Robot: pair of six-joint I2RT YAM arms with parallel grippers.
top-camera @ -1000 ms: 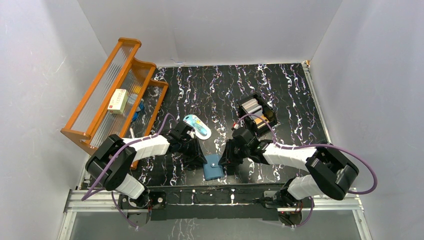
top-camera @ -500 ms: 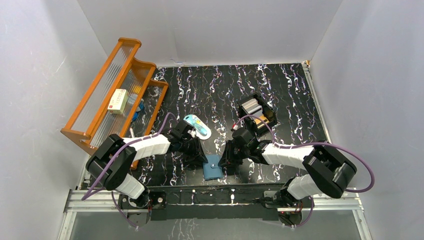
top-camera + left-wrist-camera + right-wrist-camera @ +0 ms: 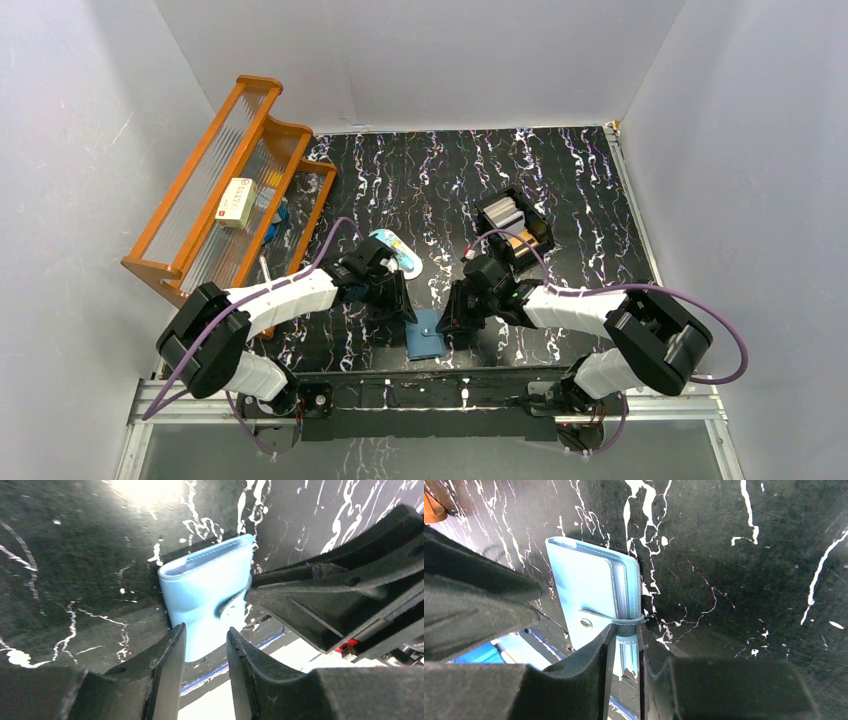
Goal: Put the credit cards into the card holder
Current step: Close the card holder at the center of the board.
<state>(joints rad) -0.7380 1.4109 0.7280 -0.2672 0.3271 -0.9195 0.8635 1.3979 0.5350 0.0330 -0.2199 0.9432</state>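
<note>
The card holder [image 3: 427, 336], a closed blue wallet, lies on the black marbled table near the front edge. My right gripper [image 3: 625, 636] is shut on the wallet's right edge at its snap strap; the wallet [image 3: 584, 587] lies flat. My left gripper [image 3: 206, 641] is open at the wallet's left side, and the wallet's [image 3: 205, 590] near end shows between its fingertips without touching them. The credit cards [image 3: 505, 216], pale grey and orange-tan, stand in a black open box [image 3: 540, 228] behind the right arm.
A light-blue oval item [image 3: 396, 251] lies just behind the left gripper. An orange wooden rack [image 3: 215, 160] stands at the far left with a cream box [image 3: 237, 202] on it. The right gripper's fingers [image 3: 340, 590] fill the right of the left wrist view.
My left arm has shifted a little, and its gripper has risen slightly at the wallet's left side. The wallet and the right gripper have stayed put.
</note>
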